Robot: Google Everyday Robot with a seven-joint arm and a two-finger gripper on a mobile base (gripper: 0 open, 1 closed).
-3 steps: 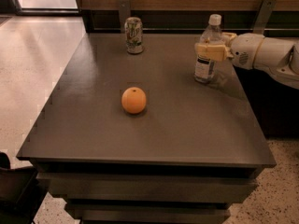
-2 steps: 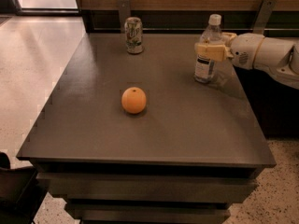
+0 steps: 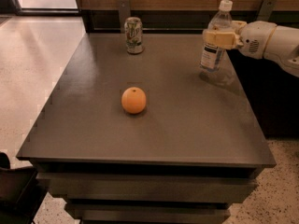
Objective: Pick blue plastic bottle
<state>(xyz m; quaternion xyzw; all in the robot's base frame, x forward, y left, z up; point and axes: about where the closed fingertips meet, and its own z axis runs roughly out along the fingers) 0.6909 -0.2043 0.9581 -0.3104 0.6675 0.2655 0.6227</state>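
The blue plastic bottle (image 3: 213, 56), clear with a white cap and a white-and-dark label, is at the table's far right. My gripper (image 3: 216, 38) reaches in from the right and is shut around the bottle's middle. The bottle is upright and lifted slightly off the dark table (image 3: 187, 125), with its shadow on the surface beneath it.
A green-and-silver soda can (image 3: 134, 35) stands at the back middle of the table. An orange (image 3: 134, 100) lies near the table's centre. A wooden wall runs behind the table. Pale floor lies to the left, and the table's right edge is close to the arm.
The bottle has risen off the table and shifted a little right and back, held in the gripper. The can and orange have not moved.
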